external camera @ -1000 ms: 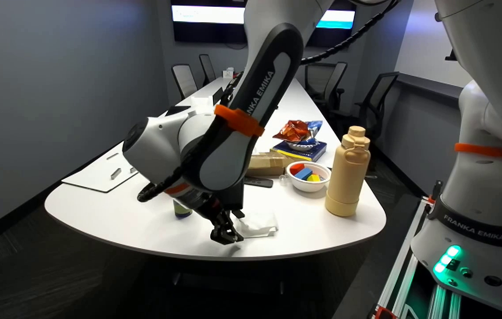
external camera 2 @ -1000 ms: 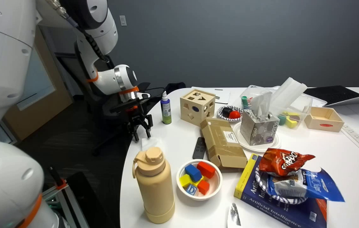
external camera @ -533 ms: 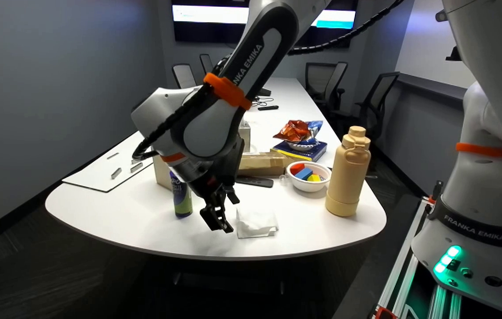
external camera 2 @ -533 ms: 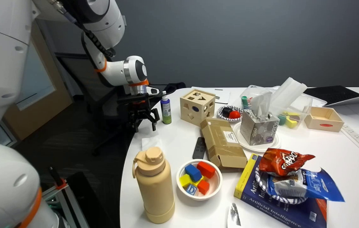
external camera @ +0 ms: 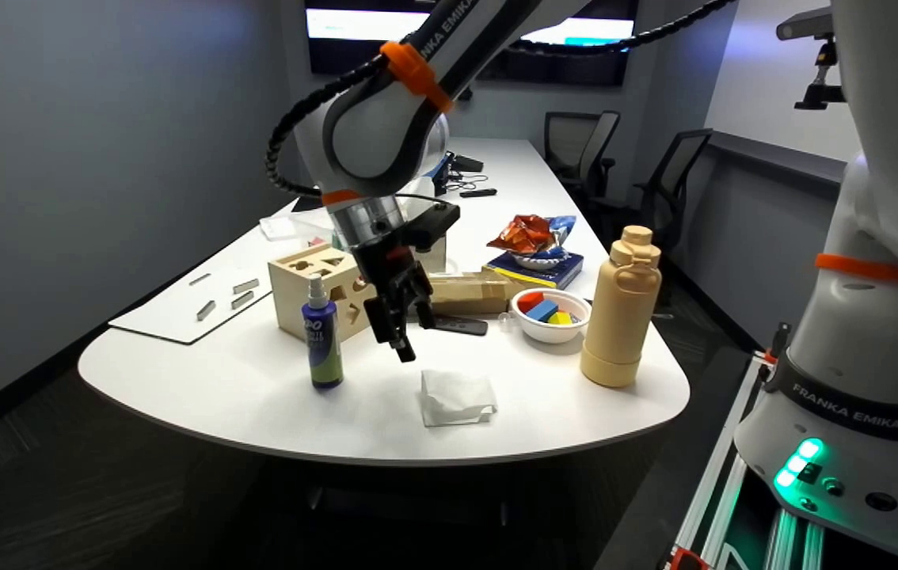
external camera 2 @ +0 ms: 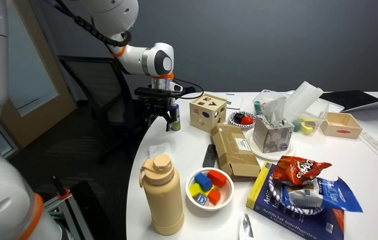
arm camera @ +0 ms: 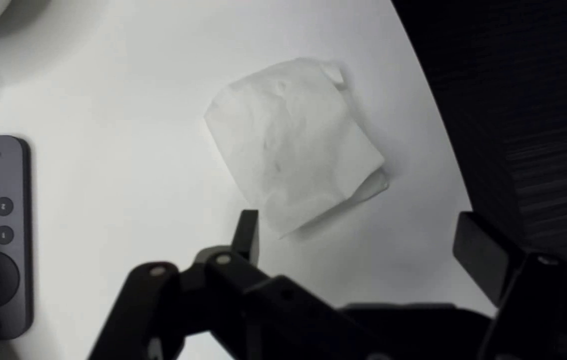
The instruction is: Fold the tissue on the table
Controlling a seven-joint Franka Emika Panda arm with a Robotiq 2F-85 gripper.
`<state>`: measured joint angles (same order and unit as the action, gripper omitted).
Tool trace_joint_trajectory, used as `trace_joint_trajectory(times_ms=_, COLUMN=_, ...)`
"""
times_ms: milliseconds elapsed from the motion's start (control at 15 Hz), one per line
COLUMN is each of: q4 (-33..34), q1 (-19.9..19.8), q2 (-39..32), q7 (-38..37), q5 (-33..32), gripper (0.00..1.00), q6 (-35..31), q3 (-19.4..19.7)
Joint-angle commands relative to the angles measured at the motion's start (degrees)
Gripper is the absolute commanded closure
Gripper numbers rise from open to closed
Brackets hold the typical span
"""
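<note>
Near the rounded end of the table point(external camera: 560, 416), the tissue point(external camera: 458, 398) lies folded over on itself, a lower layer peeking out at two corners. Clear of it, above the table, hangs the gripper point(arm camera: 363, 245), jaws spread wide, holding nothing. The fold looks loose, so it could spring back if left unpressed. Too deep a pinch might catch every layer and drag the tissue off the table's edge; a sideways swing might topple the spray bottle point(external camera: 325, 340).
</note>
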<state>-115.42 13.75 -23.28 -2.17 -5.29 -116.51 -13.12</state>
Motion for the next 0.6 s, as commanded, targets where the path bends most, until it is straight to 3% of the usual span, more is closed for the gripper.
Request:
trace_joint_trajectory(times_ms=0, q4=-6.75, q1=-4.36, q2=8.37, q7=6.79, q5=7.67, gripper=0.00, q6=-2.82, q3=-0.14)
trace_joint_trajectory(times_ms=533, q4=-13.74, q1=-7.11, q2=18.52, q7=15.57, q5=16.49, gripper=0.00, q6=-4.82, q3=1.08)
